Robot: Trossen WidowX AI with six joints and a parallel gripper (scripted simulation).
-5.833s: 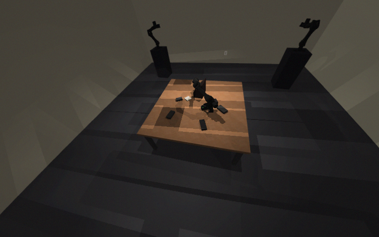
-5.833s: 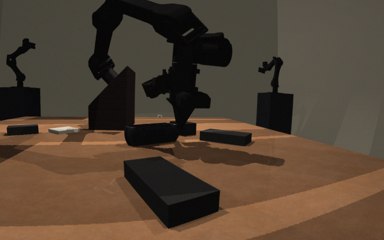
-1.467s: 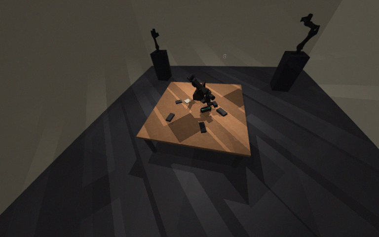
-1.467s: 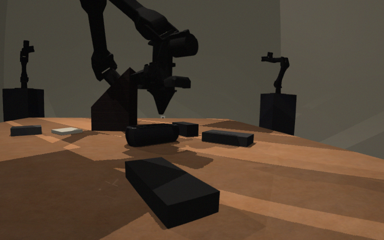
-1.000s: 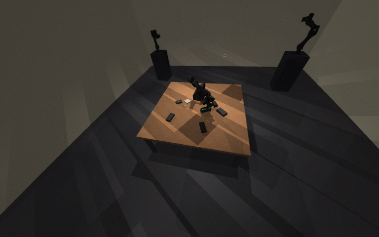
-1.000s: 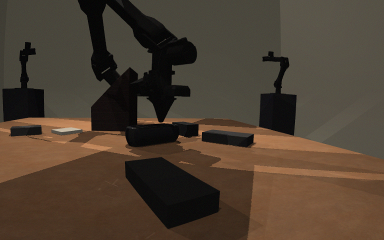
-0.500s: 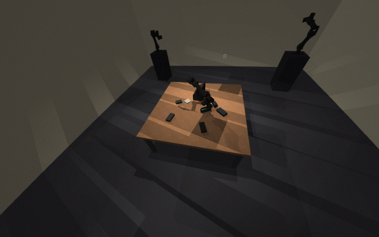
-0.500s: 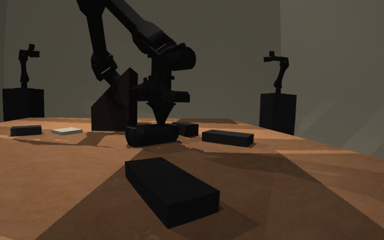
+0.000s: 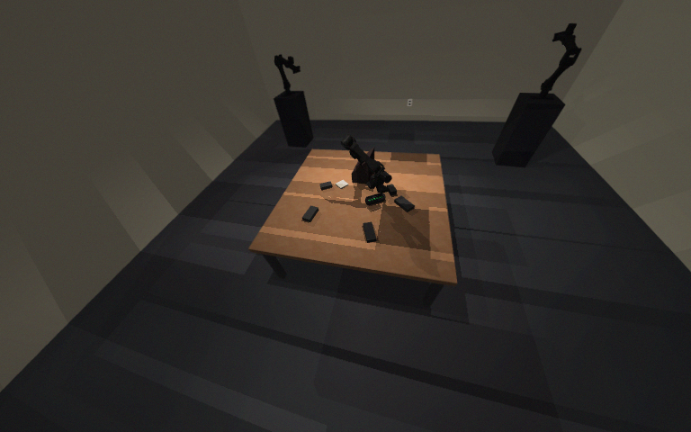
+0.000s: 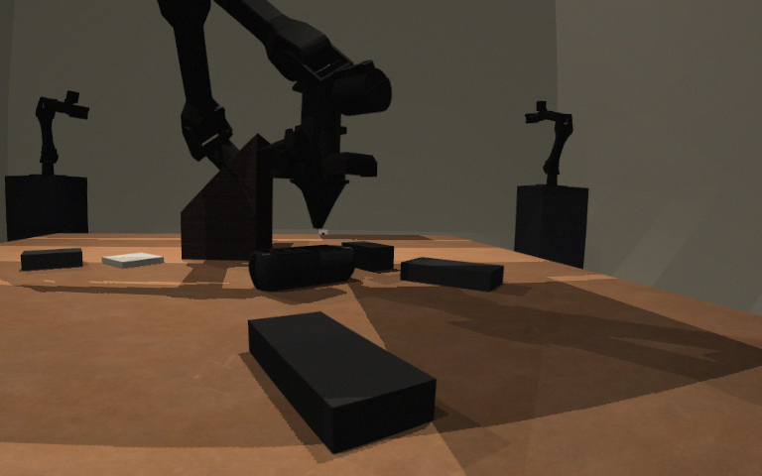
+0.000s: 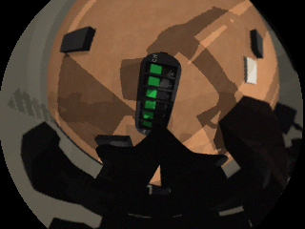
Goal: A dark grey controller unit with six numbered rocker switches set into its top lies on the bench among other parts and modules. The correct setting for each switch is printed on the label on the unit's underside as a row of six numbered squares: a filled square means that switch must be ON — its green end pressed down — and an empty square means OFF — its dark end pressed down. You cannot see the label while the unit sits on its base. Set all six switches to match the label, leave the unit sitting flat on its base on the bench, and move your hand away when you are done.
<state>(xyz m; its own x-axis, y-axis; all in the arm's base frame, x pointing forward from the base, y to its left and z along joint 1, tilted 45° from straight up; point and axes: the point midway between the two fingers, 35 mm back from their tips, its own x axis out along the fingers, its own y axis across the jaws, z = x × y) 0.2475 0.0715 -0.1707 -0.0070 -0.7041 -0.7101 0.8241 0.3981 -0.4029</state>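
Taking the controller [image 10: 302,267] as the landmark: nearest the exterior camera, in front of it, lies a long black block [image 10: 340,375] on the table [image 10: 589,359]. The controller sits flat on its base, its green switches [image 11: 152,93] facing up. Just above its far side hangs the gripper [image 10: 320,221], fingers pressed together and holding nothing. Behind the controller lies a small black box [image 10: 369,255]; far to the left, a white plate [image 10: 132,259].

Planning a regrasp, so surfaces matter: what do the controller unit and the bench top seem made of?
Controller unit: looks like dark matte plastic, with rounded ends and no glints; its rockers are glossy green. Bench top: seemingly wood, brown with faint plank-like bands, matte.
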